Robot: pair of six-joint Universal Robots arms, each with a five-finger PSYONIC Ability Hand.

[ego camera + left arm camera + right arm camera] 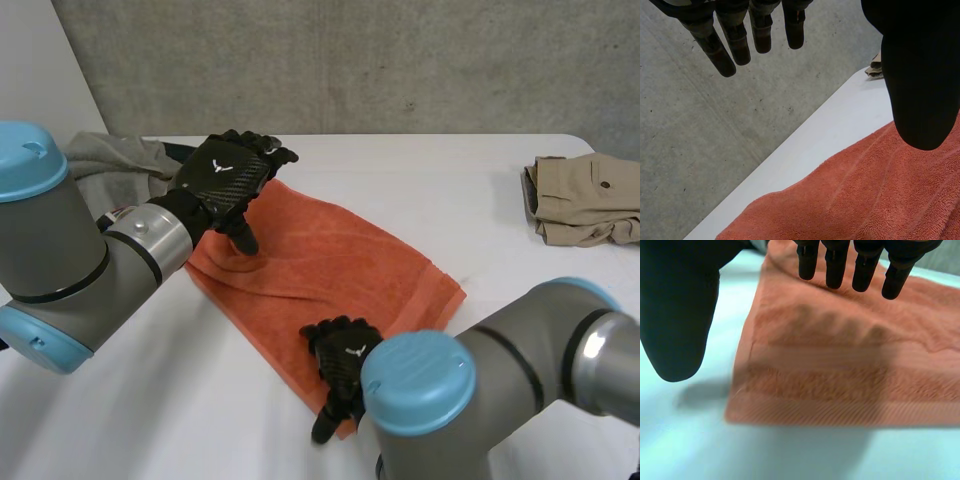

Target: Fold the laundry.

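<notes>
White desk (450, 190) bearing an orange towel (330, 250): my left robot hand (232, 172) is held wide over its far corner, and my right robot hand (345, 355) is likewise wide, down at its near edge.

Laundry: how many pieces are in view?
3: orange towel in the middle, grey garment behind the left arm, folded beige garment at the right edge; the arms may hide more.

Grey garment (118, 158): was largely hidden behind left arm (80, 250); kind could not be told. Beige folded garment (585, 200): was cut off by head view's edge. Orange towel (330, 260): near corner was partly covered by right hand (345, 360) and right arm (420, 385) in head view.
</notes>
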